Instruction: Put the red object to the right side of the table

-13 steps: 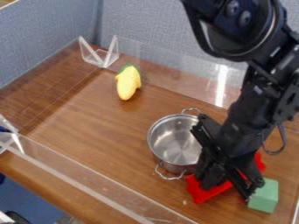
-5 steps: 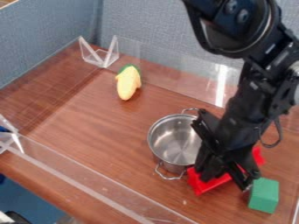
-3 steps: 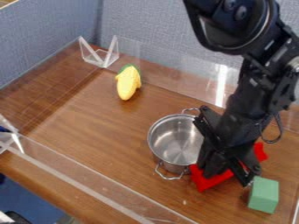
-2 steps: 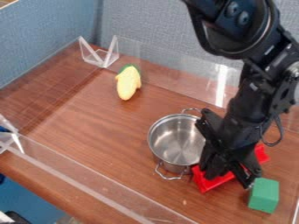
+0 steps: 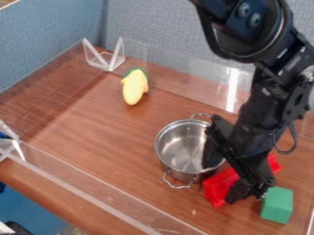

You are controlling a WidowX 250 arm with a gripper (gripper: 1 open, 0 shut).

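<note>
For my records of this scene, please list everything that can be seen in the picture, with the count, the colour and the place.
red block: one, red, under the gripper, between pot and green block
pot: one, silver, left of the gripper in the picture
green block: one, green, near right corner
toy corn cob: one, yellow with green end, far side
clear bracket-like piece: one, transparent, far left corner
table: one, brown, beneath everything
arm with gripper: one, black, right side
</note>
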